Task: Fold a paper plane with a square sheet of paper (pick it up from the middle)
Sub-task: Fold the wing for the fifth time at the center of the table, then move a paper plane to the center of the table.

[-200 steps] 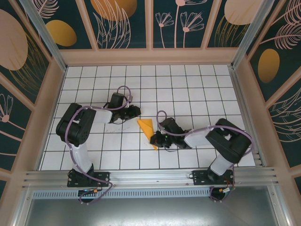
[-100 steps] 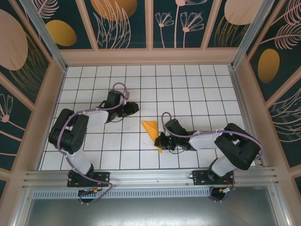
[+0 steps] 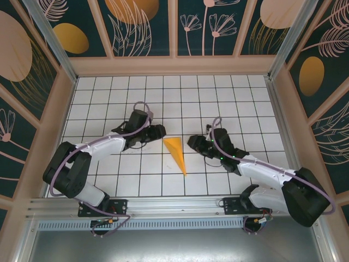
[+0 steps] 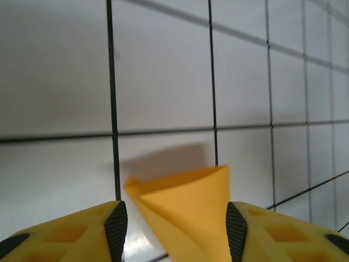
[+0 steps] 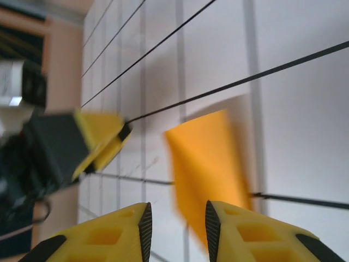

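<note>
On the white gridded tabletop [image 3: 109,98], the two arms stretch inward from the near edge so that their ends face each other across the middle. The left gripper [image 3: 159,131] sits low, just beside the wide end of the paper plane [image 3: 175,153]. Its wrist view shows the yellow fingers [image 4: 115,226] spread, with that wide end seeming to curl a little off the surface between them. I cannot tell whether the far pad brushes the paper's edge. The right gripper [image 3: 192,143] lies just on the plane's other side, its fingers [image 5: 143,218] parted by a narrow gap and gripping nothing, the paper just ahead of them. The plane rests free on the tabletop between the two, wide end away from the bases and sharp tip toward them.

It should handle as almost weightless, thin and limp. It is probably stiff only along its folds, easily creased or crushed, and apt to slide on the smooth tiles when nudged. The soundest hold is likely a light pinch across the layered middle, where the folds stack, not at the fine tip or a single loose edge.
</note>
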Available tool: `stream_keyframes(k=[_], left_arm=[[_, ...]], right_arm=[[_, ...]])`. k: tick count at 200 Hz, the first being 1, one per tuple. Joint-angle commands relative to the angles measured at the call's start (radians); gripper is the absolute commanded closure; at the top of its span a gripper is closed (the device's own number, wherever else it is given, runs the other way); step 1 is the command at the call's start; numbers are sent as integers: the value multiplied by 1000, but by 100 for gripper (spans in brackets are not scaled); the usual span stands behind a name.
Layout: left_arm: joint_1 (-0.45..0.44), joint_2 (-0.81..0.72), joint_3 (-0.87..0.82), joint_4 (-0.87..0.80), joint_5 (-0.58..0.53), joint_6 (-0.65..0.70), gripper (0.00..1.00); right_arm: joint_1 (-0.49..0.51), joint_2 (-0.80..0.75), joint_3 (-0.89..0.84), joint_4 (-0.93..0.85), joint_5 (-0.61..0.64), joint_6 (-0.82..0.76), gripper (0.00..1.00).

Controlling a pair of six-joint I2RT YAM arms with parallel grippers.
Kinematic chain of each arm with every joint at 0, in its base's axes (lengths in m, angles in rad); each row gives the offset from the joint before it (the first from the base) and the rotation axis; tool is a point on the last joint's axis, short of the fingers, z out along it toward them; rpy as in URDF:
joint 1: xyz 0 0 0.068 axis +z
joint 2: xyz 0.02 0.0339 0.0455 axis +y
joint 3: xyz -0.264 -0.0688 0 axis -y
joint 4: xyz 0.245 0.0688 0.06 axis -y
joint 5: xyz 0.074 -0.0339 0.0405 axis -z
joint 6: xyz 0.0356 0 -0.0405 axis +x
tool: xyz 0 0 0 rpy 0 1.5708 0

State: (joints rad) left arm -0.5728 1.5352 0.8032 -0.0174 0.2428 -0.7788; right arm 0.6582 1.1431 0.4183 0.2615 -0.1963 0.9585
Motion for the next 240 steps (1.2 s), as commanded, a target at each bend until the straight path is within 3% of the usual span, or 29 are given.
stream_keyframes(k=[1,9,66,159,240], left_arm=[[-76,36,67,-170,-127,-32,41],[-96,57,85,-205,-143,-37,37],[-167,160,160,-267,-134,-43,37],[-168,60,67,-294,-207,-58,82],[-168,49,47,-303,-241,-52,85]], right_arm=[[-42,9,-40,-67,2,-38,65],[-43,14,-38,-65,-7,-50,64],[-29,142,-12,18,-83,-85,59],[79,375,110,120,-186,-132,54],[142,428,148,113,-203,-157,53]])
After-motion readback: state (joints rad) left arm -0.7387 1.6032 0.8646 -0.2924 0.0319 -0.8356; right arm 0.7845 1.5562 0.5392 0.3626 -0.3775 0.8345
